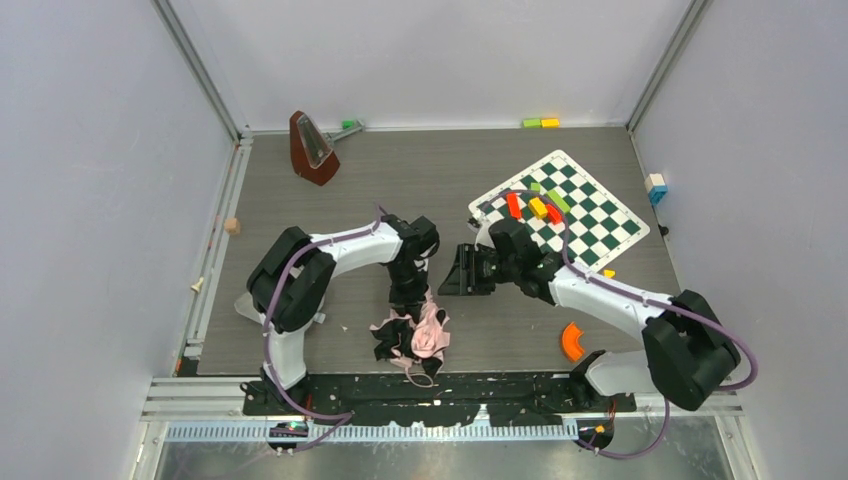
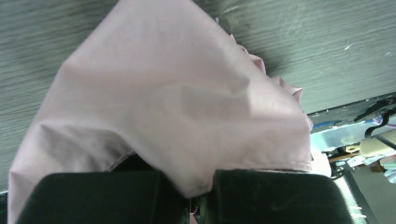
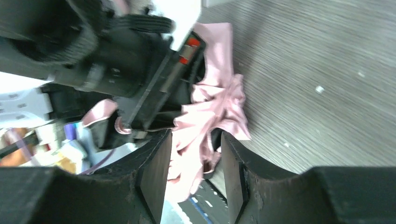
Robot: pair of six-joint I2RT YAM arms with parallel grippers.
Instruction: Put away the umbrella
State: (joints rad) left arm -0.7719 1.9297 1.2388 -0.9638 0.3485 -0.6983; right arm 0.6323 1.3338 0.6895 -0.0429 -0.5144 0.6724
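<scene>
From above I see the grey table, with one green-and-white checkered mat at its far right. The umbrella lies crumpled left of that mat and closer to the bases, its black and pink folds mixed. Only the left wrist view shows the left gripper clamped on the pale pink canopy. Only the right wrist view shows the right gripper with its fingers apart and empty, the umbrella beyond the gap. On the mat I count two red blocks, one yellow block and two green blocks. One orange curved piece lies off the mat, toward the bases.
</scene>
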